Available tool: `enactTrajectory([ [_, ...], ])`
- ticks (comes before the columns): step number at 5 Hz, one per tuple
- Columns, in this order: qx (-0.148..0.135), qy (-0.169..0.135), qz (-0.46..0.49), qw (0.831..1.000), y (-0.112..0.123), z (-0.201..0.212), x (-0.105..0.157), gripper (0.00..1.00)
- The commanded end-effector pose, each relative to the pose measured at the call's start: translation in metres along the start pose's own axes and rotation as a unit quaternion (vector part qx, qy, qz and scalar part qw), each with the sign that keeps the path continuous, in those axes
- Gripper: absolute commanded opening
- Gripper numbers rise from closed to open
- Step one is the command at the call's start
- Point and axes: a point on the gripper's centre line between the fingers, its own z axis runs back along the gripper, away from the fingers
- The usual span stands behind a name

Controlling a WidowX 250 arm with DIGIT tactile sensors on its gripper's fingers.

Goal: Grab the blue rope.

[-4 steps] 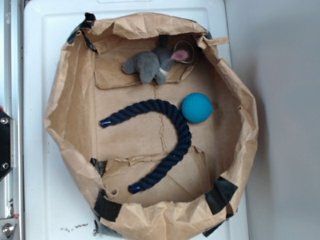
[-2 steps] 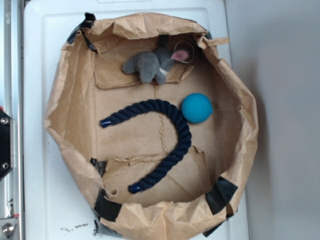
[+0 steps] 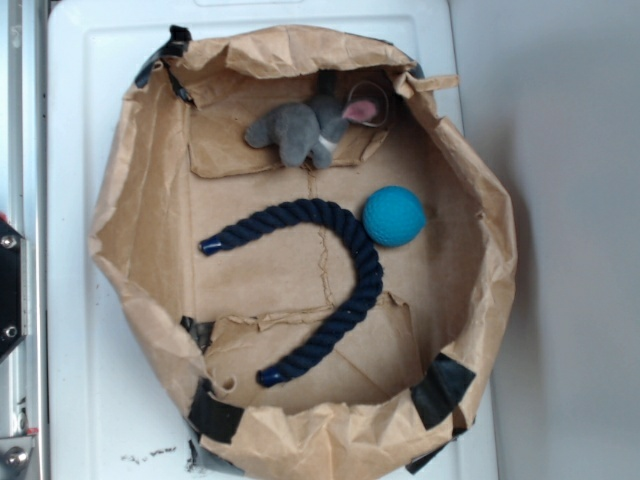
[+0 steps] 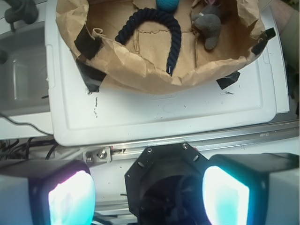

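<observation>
Hovering outside the paper basket's (image 4: 140, 70) near rim, my gripper (image 4: 149, 197) has its fingers spread apart and empty, so the blue rope (image 3: 340, 265) is not yet grasped.

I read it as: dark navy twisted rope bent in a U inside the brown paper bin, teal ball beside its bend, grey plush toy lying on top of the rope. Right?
Not quite. The grey plush toy lies apart from the dark navy twisted rope, nearer the brown paper bin's wall; the exterior view shows bare paper between them. The teal ball does sit beside the bend.
</observation>
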Motion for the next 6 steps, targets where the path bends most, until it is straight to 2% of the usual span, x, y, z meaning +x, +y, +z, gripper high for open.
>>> enactTrajectory([
  [1, 0.003, -0.005, 0.033, 0.999, -0.015, -0.012, 0.068, 1.00],
  [2, -0.017, -0.002, 0.051, 0.999, -0.010, -0.019, 0.092, 1.00],
  [3, -0.028, -0.022, 0.111, 0.993, 0.006, -0.031, 0.106, 1.00],
  [4, -0.047, -0.041, 0.138, 0.988, 0.007, -0.041, 0.131, 1.00],
  [6, -0.047, -0.041, 0.138, 0.988, 0.007, -0.041, 0.131, 1.00],
])
